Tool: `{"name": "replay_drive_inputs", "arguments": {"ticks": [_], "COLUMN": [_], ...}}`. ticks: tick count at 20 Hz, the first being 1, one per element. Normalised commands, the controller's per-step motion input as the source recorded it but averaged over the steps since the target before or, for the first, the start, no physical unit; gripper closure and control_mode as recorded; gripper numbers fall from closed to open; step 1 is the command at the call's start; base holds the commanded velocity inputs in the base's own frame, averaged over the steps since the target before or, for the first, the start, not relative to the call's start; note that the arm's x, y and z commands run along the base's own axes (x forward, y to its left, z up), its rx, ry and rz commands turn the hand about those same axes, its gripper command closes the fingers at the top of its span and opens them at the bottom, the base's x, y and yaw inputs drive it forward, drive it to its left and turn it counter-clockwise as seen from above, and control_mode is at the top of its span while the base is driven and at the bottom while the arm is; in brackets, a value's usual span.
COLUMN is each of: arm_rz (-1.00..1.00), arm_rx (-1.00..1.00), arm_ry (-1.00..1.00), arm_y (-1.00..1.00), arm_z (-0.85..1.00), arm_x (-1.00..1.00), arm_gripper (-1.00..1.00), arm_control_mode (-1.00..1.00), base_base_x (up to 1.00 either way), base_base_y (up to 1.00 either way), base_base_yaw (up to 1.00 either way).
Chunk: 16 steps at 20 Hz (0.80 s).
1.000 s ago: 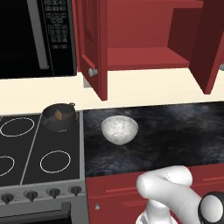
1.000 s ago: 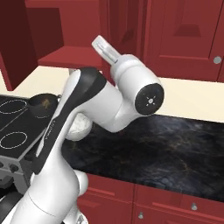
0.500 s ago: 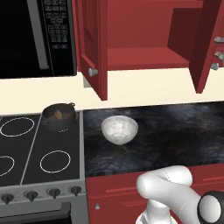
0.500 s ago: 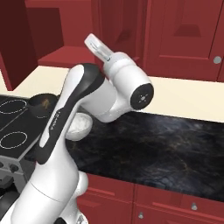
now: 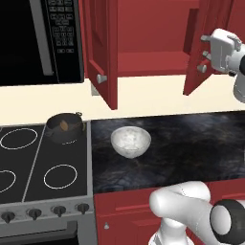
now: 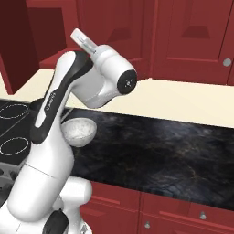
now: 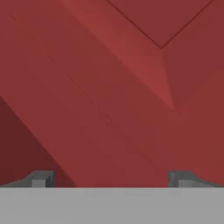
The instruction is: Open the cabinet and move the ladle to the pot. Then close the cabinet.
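Nearest the base, the red drawer fronts (image 6: 183,208) run below the dark marbled counter (image 5: 191,143); their lower parts are cut off by the frame edge. On the counter stands a pale speckled bowl (image 5: 130,141), partly hidden behind the arm in the right base view. To its left, on the rear burner of the stove (image 5: 43,167), sits the pot (image 5: 65,128); a small brown patch shows inside it, too small to identify with certainty as the ladle.

Above the counter, the cabinet (image 5: 148,33) stands open: its left door (image 5: 103,48) hangs edge-on with its knob (image 5: 101,78) facing out, and its right door (image 5: 203,48) is swung partway, its top cut off. The shelf inside is only partly in view. A microwave (image 5: 40,40) sits left of the cabinet.

The gripper (image 5: 206,53) is raised against the right door's edge. Its fingertips (image 7: 41,178) stand wide apart, holding nothing, with red door panel close before them; contact cannot be confirmed.
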Motion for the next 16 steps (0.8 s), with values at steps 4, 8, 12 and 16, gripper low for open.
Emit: {"name": "replay_drive_inputs", "arguments": {"ticks": [4, 8, 12, 16], "arm_rz": [0.02, 0.0, 0.0, 0.0], "arm_rx": [0.05, 0.01, 0.0, 0.0], "arm_ry": [0.0, -0.04, -0.05, -0.02], "arm_y": [0.46, 0.29, 0.21, 0.19], "arm_z": [0.37, 0.23, 0.09, 0.03], "arm_x": [0.93, 0.79, 0.76, 0.77], "arm_gripper": [-1.0, -1.0, -1.0, -1.0], "arm_control_mode": [-1.0, -1.0, -1.0, -1.0], "base_base_x": [0.0, 0.0, 0.0, 0.0], "base_base_y": [0.0, 0.0, 0.0, 0.0], "base_base_yaw": [0.0, 0.0, 0.0, 0.0]}}
